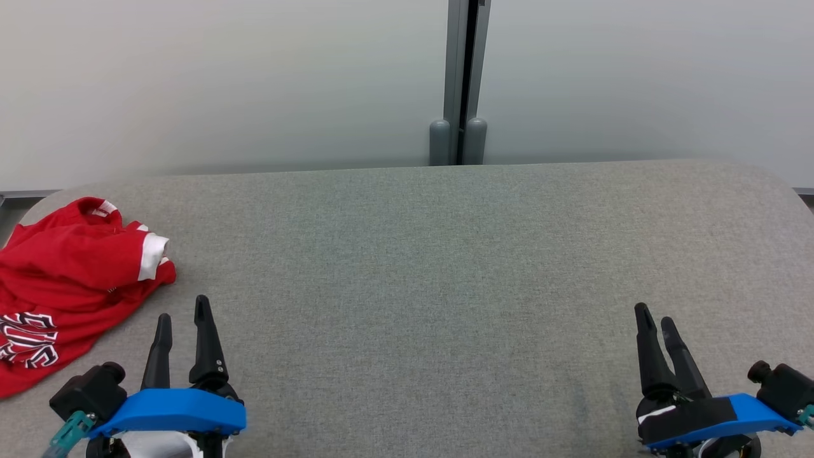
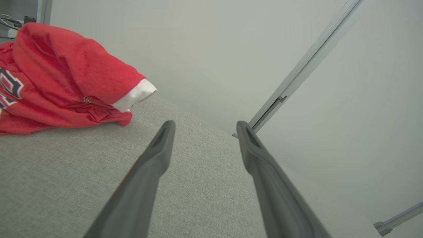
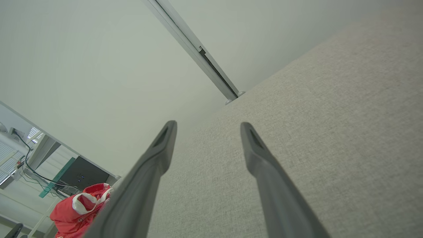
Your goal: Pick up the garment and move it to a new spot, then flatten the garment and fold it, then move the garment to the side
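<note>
Head view puts the garment (image 1: 70, 280), a red shirt with white cuffs and dark lettering, crumpled in a heap at the left end of the grey fabric-covered table (image 1: 413, 254), running off that view's left edge; one white cuff (image 1: 152, 254) points toward the table's middle. Near its right side is the left gripper (image 1: 183, 307), fingers spread wide, holding nothing and clear of the cloth; the right gripper (image 1: 654, 313), likewise wide and empty, is well apart at the table's right end; behind the table stand a pale wall (image 1: 222, 83) and a grey post (image 1: 459, 76).
</note>
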